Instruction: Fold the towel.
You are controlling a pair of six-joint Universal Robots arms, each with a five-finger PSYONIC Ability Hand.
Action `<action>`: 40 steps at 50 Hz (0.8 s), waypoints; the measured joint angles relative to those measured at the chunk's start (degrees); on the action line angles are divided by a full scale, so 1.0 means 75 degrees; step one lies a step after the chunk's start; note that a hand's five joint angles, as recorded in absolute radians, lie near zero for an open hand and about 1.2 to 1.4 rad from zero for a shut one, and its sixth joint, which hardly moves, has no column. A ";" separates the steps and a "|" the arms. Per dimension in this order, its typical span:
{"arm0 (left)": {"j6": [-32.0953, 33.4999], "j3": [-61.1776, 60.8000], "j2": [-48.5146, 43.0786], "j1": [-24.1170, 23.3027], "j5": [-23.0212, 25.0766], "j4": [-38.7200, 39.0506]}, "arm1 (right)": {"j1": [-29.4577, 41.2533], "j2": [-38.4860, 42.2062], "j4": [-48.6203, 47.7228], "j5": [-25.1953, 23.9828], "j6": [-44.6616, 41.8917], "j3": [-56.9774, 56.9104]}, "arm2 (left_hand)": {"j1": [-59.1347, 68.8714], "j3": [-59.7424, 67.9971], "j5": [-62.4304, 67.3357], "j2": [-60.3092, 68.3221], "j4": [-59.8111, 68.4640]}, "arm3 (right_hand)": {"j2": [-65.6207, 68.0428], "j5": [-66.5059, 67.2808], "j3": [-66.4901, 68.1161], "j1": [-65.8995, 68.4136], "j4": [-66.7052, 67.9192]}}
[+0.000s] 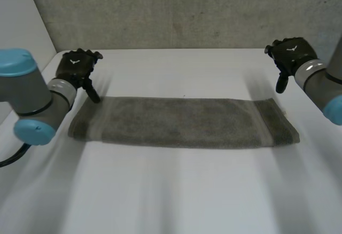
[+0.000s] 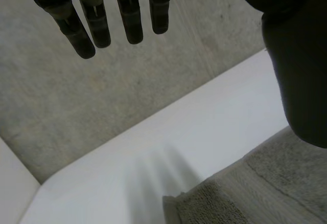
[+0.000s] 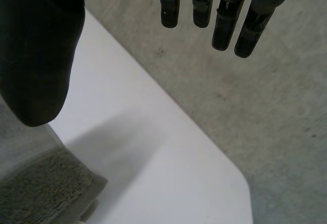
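Observation:
A grey towel (image 1: 181, 123) lies folded into a long strip across the middle of the white table (image 1: 176, 196). My left hand (image 1: 79, 68) hovers just above and behind the towel's left end, fingers straight and apart from the thumb, holding nothing. In the left wrist view its fingers (image 2: 94, 24) point past a towel corner (image 2: 214, 203). My right hand (image 1: 288, 57) is raised off the table beyond the towel's right end, open and empty. The right wrist view has its fingers (image 3: 225, 24) straight, with a towel corner (image 3: 46, 188) below the thumb.
A grey concrete wall (image 1: 176, 9) rises behind the table's far edge. White table surface stretches in front of the towel and on both sides of it.

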 measured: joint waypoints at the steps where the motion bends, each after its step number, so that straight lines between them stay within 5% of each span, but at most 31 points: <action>1: -0.0009 -0.0311 0.0291 0.0015 -0.0003 0.0084 | 0.0000 -0.0364 -0.0214 -0.0023 0.0012 0.0475 | 0.0000 0.0000 0.0000 0.0000 -0.0001 | 0.0000 0.0000 -0.0002 -0.0003 0.0000; 11: -0.0048 -0.3507 0.2668 0.0022 0.0070 0.1586 | -0.0082 -0.2272 -0.1312 -0.0103 0.0028 0.3842 | 0.0000 0.0000 0.0000 0.0001 0.0000 | 0.0000 0.0000 -0.0003 -0.0034 0.0000; 27: -0.0120 -0.5759 0.3363 0.0057 0.0064 0.3388 | -0.0460 -0.1452 -0.2085 -0.0349 -0.0120 0.5240 | 0.0000 -0.0001 0.0000 0.0001 0.0000 | 0.0479 0.0644 0.0436 0.0573 0.0404; 34: -0.0126 -0.5745 0.3297 0.0068 0.0063 0.3400 | -0.0601 -0.0818 -0.2495 -0.0383 -0.0342 0.5134 | 0.0000 -0.0001 0.0000 0.0001 0.0000 | 0.2981 0.3112 0.2941 0.3016 0.2888; 40: -0.0127 -0.5747 0.3268 0.0068 0.0063 0.3381 | -0.0870 -0.0580 -0.2545 -0.0332 -0.0573 0.4987 | -0.0004 -0.0001 0.0000 0.0000 0.0000 | 0.8150 0.8234 0.7997 0.8081 0.8040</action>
